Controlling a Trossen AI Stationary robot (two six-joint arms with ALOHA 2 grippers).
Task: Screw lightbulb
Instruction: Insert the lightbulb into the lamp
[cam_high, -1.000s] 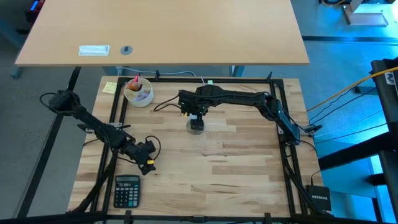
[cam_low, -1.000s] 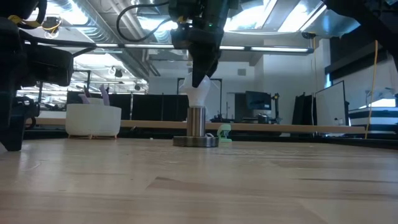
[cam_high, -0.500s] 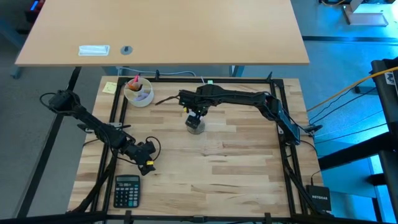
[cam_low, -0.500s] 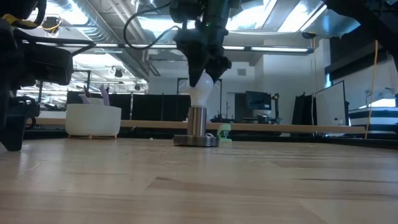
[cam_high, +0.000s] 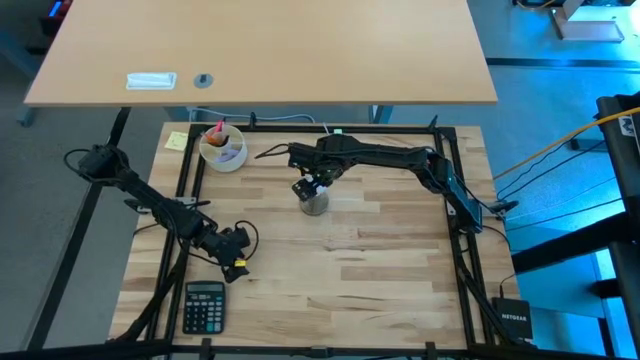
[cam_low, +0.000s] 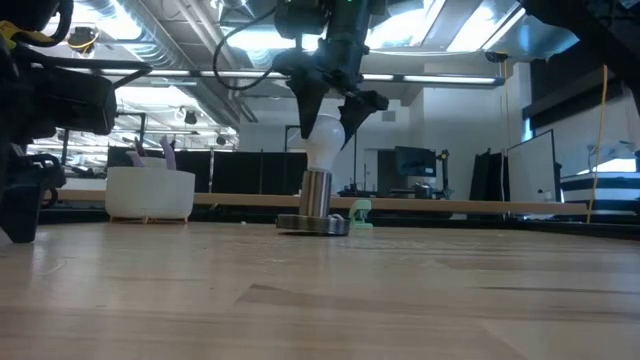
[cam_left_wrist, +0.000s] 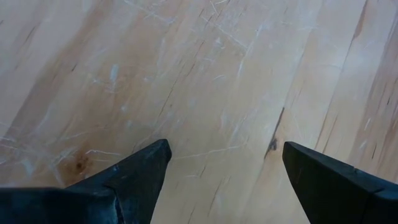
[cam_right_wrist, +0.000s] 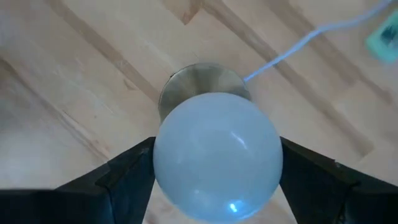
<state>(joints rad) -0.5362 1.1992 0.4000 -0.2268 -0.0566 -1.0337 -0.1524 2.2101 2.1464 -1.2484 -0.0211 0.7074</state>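
Two dark fingers of the right tool (cam_low: 328, 112) clasp the lightbulb (cam_low: 322, 148) upright in the socket (cam_low: 316, 194), twisting it; the left tool (cam_high: 236, 262) waits released near the table (cam_high: 400, 270) edge

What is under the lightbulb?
The lightbulb stands on a grey metal socket on the table. Its screw base is hidden inside.

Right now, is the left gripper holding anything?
No, the left gripper hangs open over bare wooden table, nothing between its fingers.
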